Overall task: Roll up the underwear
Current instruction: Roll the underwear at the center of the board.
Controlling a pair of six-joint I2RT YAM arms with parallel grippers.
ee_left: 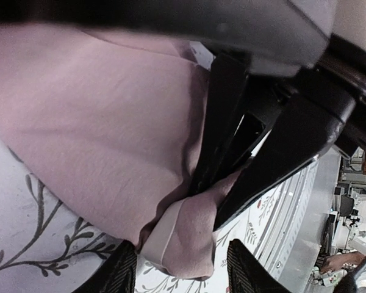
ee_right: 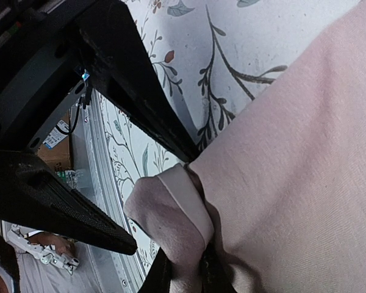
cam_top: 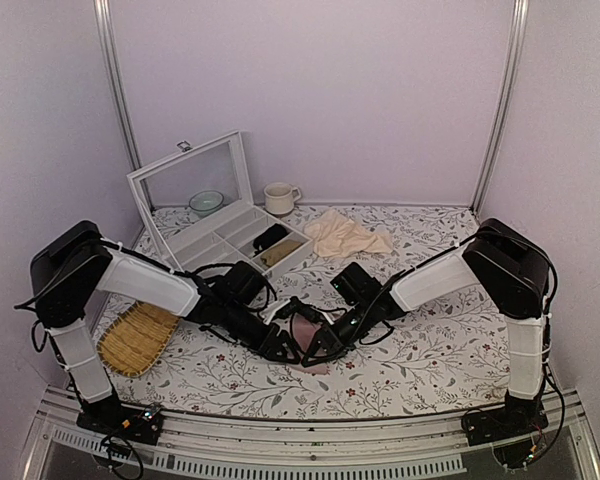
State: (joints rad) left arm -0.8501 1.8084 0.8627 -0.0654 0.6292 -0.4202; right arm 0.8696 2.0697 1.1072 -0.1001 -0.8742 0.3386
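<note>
Most of the underwear, soft dusty-pink cloth with a cream band, is hidden under both hands at lower centre. Its folded edge is clamped by the right hand; the left hand is spread apart beside it. The flower-printed counter is enclosed by pale lilac walls.

underwear mostly buried under left gripper and right gripper up top, 2 wrist cams crop it
</note>
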